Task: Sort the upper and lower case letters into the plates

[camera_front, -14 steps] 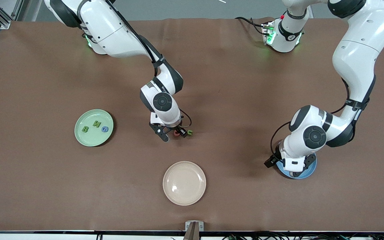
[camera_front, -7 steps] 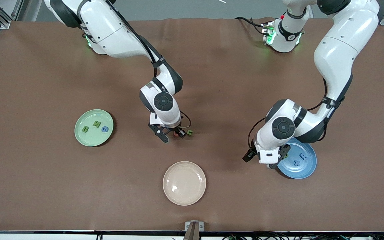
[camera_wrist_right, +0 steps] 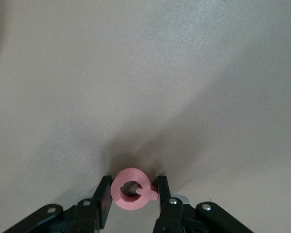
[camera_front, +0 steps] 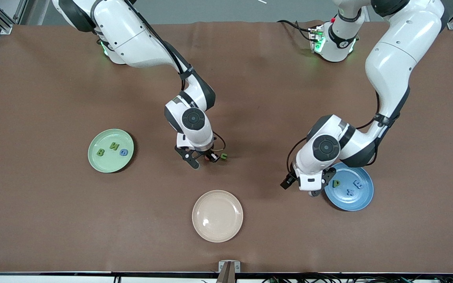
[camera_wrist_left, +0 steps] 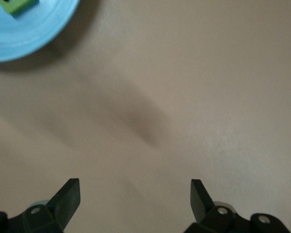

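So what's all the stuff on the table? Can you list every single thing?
Mint green plate: one, pale green, toward the right arm's end of the table.
Letters in the mint green plate: three, two green and one blue.
Blue plate: one, medium blue, toward the left arm's end.
Letters in the blue plate: three, one green and two blue.
Cream plate: one, beige, nearest the front camera, nothing in it.
Pink letter: one, on the table between the right gripper's fingers.
Green letter: one, on the table beside the pink one.
Table: one, brown.
Right gripper: fingers at either side of the pink letter.
Left gripper: open, over bare table beside the blue plate.
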